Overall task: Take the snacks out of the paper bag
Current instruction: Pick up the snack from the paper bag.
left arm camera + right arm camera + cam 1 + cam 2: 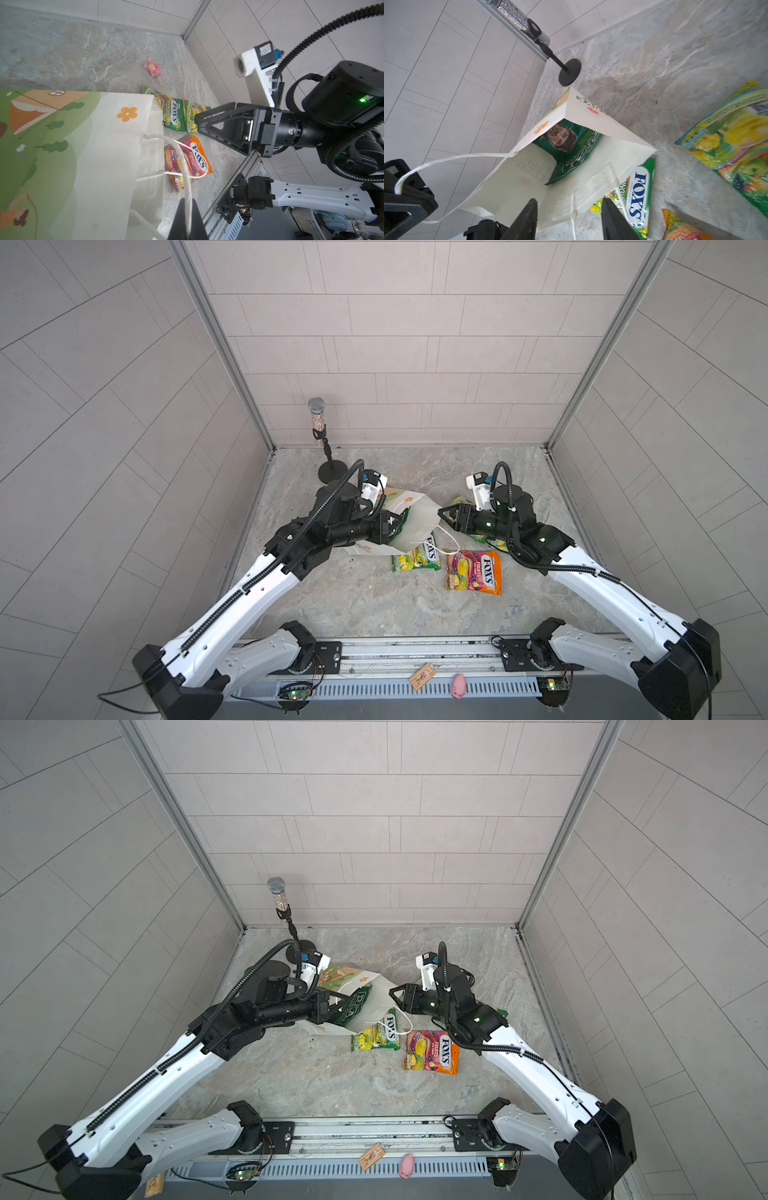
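Note:
The white paper bag [419,514] [116,145] lies on its side, mouth open towards my right gripper. A dark green crisp bag [571,149] [353,1006] sits inside it. My left gripper [188,202] [388,526] is shut on the bag's white cord handle [182,162]. My right gripper [569,207] [446,520] is open at the mouth, with nothing between its fingers. Outside lie a yellow-green FOX'S packet [419,558], the orange-pink FOX'S FRUITS packet [473,572] and two more yellow-green packets [166,110] [194,118] beneath the right arm.
A microphone on a round-based stand [316,418] rises at the back left, near the left arm. A pink pig toy [152,69] lies on the table behind the packets. Another pig [458,685] and a wooden board [422,675] rest on the front rail.

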You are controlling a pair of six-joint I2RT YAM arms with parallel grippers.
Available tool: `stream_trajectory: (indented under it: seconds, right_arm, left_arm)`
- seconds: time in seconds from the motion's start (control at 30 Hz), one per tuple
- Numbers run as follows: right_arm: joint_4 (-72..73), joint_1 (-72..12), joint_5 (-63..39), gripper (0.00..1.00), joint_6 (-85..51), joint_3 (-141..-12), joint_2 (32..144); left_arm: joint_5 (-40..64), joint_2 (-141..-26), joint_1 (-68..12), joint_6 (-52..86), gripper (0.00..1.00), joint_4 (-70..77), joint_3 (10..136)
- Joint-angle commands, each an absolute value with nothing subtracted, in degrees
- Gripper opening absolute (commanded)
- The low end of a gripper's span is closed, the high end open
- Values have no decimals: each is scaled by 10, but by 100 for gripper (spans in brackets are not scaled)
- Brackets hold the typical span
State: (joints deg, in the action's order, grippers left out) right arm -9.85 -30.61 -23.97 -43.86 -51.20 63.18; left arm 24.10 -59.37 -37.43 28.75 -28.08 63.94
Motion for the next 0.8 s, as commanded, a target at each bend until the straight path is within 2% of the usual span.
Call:
stream_trajectory:
  seconds: [0.0,0.2,0.37,0.77]
  right_arm:
    - [-49,-334,-258,50,-459,-511,654]
    - [-22,-384,-219,44,-474,-497,695]
    - [-2,-407,-201,41,-482,-483,741]
    - [-55,-425,-152,40,-474,-482,788]
  left_arm:
    - [252,-599,-379,290,0,-268,638]
    - [214,-597,-380,295,0,-267,634]
    - [226,-606,-380,298,0,-261,628]
    - [235,-610,-386,292,0,-260,597]
